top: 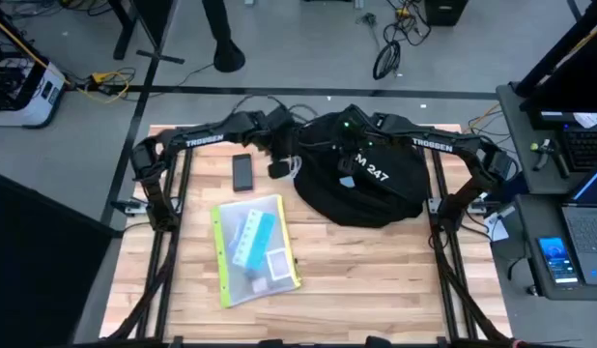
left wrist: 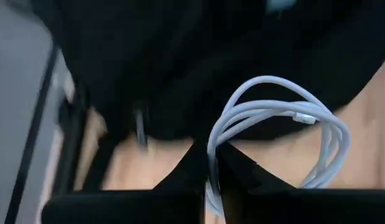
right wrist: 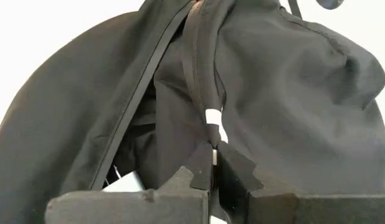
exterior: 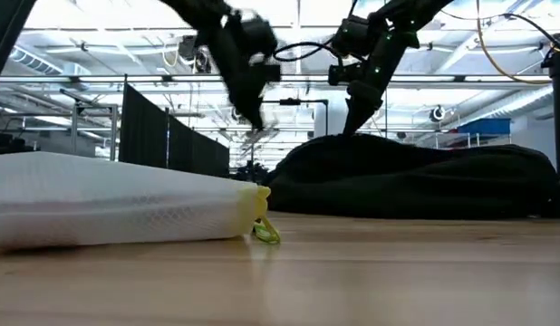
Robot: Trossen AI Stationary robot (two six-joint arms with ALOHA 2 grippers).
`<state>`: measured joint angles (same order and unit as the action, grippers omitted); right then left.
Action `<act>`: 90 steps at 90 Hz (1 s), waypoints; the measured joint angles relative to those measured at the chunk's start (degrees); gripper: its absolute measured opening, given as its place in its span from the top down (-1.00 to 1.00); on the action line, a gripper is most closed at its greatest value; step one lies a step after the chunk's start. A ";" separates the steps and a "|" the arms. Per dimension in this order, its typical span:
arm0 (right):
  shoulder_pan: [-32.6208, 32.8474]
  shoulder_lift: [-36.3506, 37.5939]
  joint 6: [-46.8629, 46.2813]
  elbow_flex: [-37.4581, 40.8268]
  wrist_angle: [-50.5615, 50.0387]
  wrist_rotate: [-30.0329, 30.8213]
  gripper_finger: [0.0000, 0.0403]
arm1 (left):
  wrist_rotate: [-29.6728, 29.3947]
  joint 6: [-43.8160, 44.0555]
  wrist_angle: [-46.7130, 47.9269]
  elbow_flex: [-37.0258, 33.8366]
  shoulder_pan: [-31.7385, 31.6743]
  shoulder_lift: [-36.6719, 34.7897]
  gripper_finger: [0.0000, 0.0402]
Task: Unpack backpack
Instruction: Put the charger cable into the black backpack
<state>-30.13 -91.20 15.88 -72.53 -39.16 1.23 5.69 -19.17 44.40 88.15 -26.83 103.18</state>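
Observation:
The black backpack (top: 361,184) lies on the wooden table at the far right of centre, white lettering up; its opening shows in the right wrist view (right wrist: 142,143). My left gripper (top: 282,166) hangs just off the backpack's left side, above the table, shut on a coiled white cable (left wrist: 286,118). My right gripper (top: 352,147) is over the backpack's far top, shut on the fabric edge of its opening. In the low view both grippers stand above the backpack (exterior: 416,177), the left gripper (exterior: 255,116) clear of the table. My left gripper pinches a few strands of the white cable's coil (left wrist: 212,146) between its two fingers, coming from above. The rest of the coil hangs in loose loops below and beside the fingers, clear of the table. My right gripper pinches the black fabric at the edge of the backpack's opening, with white print on it, between its two fingertips. The fingers come from above and point down. The fabric along the zipper (right wrist: 202,56) is drawn up toward the fingers, while the backpack's body rests on the table.
A dark phone (top: 242,172) lies flat on the table left of my left gripper. A clear mesh pouch with a yellow edge (top: 255,249) lies nearer the front, left of centre, and fills the low view's left (exterior: 117,204). Bare wood spreads at the near right.

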 joint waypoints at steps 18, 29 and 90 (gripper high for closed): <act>-0.46 0.03 -0.30 -0.04 0.38 -0.03 1.00 | 7.84 2.92 -17.04 1.11 2.88 0.28 1.00; -0.59 0.94 0.22 -0.04 0.49 -0.03 1.00 | 12.12 3.96 -27.39 -0.24 4.39 2.68 1.00; -0.94 4.86 1.25 -0.16 0.03 -1.38 1.00 | 3.25 14.29 -44.03 0.71 6.60 23.47 0.76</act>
<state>-31.07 -86.34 17.12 -72.69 -39.12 -0.15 8.94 -4.89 0.37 88.86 -20.23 126.65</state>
